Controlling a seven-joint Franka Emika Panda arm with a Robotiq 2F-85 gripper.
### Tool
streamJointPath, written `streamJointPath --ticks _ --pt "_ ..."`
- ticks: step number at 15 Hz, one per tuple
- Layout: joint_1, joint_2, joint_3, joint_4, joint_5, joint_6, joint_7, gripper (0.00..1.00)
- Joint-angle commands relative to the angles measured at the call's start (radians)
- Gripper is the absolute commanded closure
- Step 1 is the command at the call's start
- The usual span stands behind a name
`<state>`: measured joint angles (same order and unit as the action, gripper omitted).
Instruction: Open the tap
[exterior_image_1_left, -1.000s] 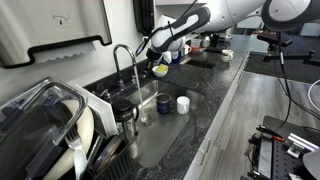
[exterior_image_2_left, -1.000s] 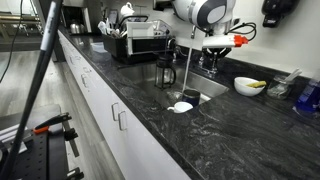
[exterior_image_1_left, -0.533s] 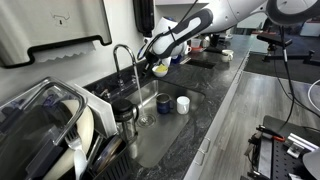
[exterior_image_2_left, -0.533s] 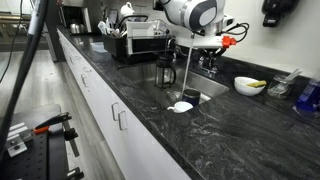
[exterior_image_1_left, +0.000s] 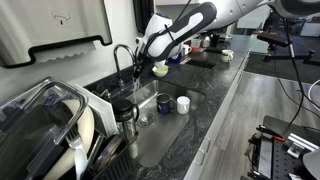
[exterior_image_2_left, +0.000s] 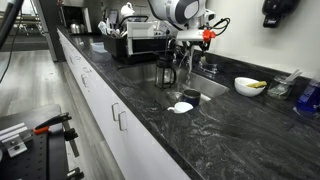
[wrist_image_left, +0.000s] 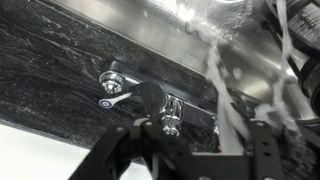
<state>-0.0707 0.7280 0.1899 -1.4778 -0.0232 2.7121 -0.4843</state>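
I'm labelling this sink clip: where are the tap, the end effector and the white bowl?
tap (exterior_image_1_left: 121, 48), in an exterior view, top of its arched spout.
end effector (exterior_image_1_left: 148, 66), in an exterior view, midway between its fingertips.
white bowl (exterior_image_2_left: 246, 90), in an exterior view, its outer wall.

The tap (exterior_image_1_left: 122, 47) is shiny chrome silver. The surface (exterior_image_2_left: 200, 130) is black, marbled with pale grey veins. The bowl (exterior_image_2_left: 248, 86) is white with yellow inside.
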Motion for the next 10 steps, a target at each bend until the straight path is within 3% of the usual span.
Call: streamJointPath --ticks 1,3,7,10 --pt "0.043 -0.08 -0.062 -0.078 -0.037 0.013 0.115 0.02" --pt "0.06 -0.153 -0.115 -0.13 -0.067 0.041 0.191 0.0" --pt "0.025 -0.316 -0.146 -0.255 -0.046 0.173 0.26 0.0" --pt "-0.033 -0.455 -0.116 -0.312 0.004 0.127 0.227 0.0"
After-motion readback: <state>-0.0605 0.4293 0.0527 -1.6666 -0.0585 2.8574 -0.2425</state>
